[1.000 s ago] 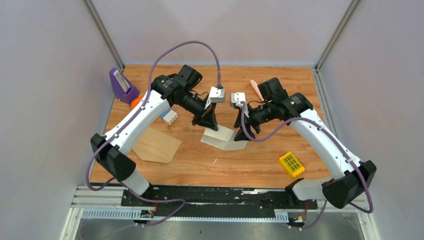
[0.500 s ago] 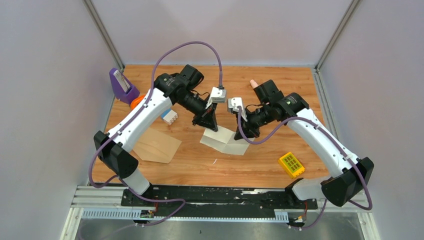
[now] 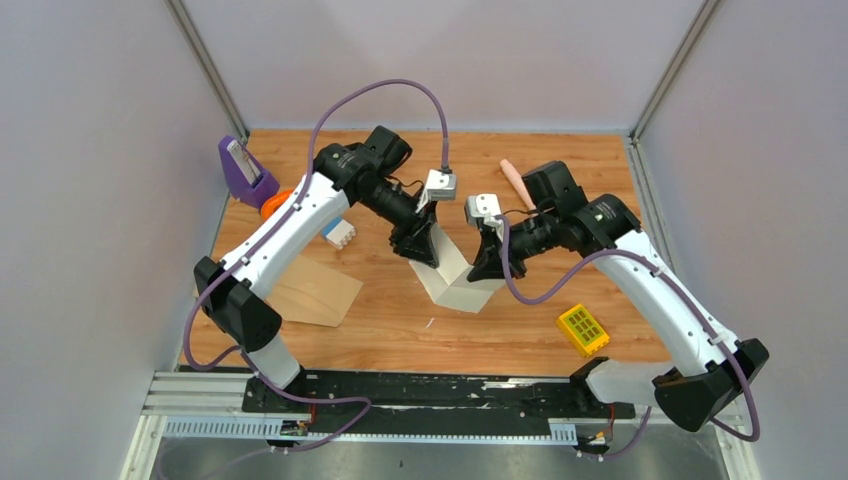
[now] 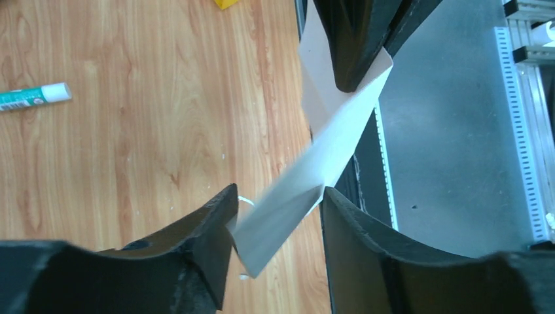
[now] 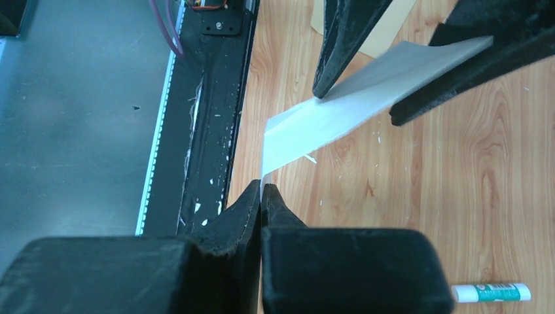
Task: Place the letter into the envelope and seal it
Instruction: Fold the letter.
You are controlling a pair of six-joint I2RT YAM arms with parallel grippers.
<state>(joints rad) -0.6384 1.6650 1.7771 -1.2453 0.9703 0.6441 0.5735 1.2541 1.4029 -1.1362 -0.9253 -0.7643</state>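
right gripper [image 5: 261,190] clamped on letter [image 5: 340,111], left gripper [image 4: 278,196] parted around its far end, maybe touching, envelope [image 3: 320,295] edge under left arm [image 3: 290,225]

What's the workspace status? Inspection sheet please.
Surface: wooden table, white flecks on it.
Job's things: letter held up tilted between the arms; envelope flat on the table at left, apart from it.
Clutter: glue stick, yellow box, purple holder, pink item, white-blue block.
End effectors: right end effector shut on a letter corner; left end effector open around the letter.
Cables: purple cables loop along both arms.
Surroundings: plain grey walls; metal frame rails, black beam along the table's front.
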